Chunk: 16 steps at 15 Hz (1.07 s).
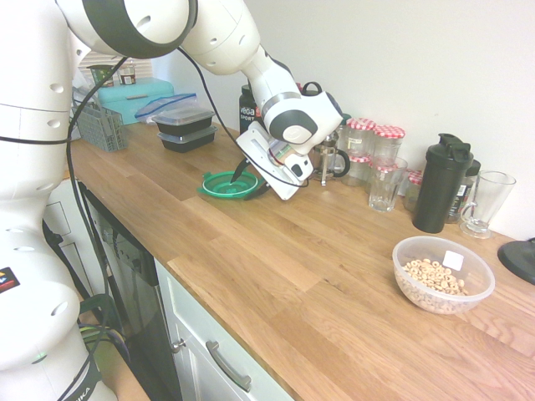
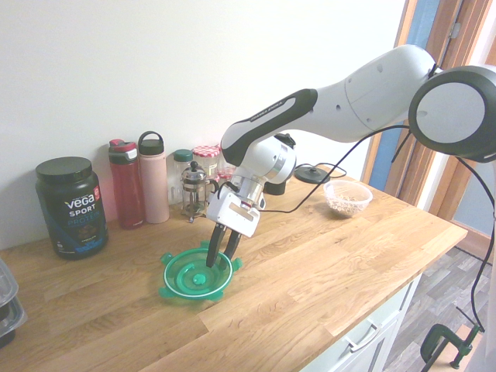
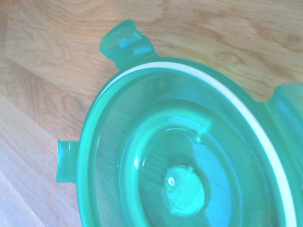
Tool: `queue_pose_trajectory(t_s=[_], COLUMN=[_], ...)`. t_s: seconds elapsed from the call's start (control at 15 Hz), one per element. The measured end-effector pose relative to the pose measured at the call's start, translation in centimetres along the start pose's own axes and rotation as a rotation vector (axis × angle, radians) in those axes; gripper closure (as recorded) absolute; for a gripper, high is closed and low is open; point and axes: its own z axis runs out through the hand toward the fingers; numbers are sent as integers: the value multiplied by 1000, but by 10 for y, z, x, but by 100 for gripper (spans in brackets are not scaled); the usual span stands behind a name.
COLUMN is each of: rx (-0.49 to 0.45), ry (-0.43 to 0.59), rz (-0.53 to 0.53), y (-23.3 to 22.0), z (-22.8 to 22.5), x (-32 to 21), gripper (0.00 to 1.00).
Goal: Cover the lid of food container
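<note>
A: How's the arm posed?
B: It slants steeply down; the gripper (image 2: 222,252) straddles the rim of the lid (image 2: 195,277), fingers widely parted, not clamped.
A: Room around it?
B: Bare countertop (image 1: 276,251) runs to the food container (image 1: 442,273), well apart.

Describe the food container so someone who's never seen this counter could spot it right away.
Follow the wooden counter away from the arm, past the row of jars and the black shaker bottle by the wall. Nearer the front edge sits the food container, alone. It is the only round clear bowl, with cereal rings and a small white sticker inside; it has no lid.
</note>
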Motion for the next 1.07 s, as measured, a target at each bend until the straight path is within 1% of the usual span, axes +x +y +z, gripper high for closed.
queue_pose_trajectory(t_s=[0.6,0.93,1.07], rx=[1,14,-4], ry=[28,48,79], rz=[-11,-16,-25], y=[8,11,13], z=[7,-7,-24], x=[4,-5,-12], gripper=[100,100,100])
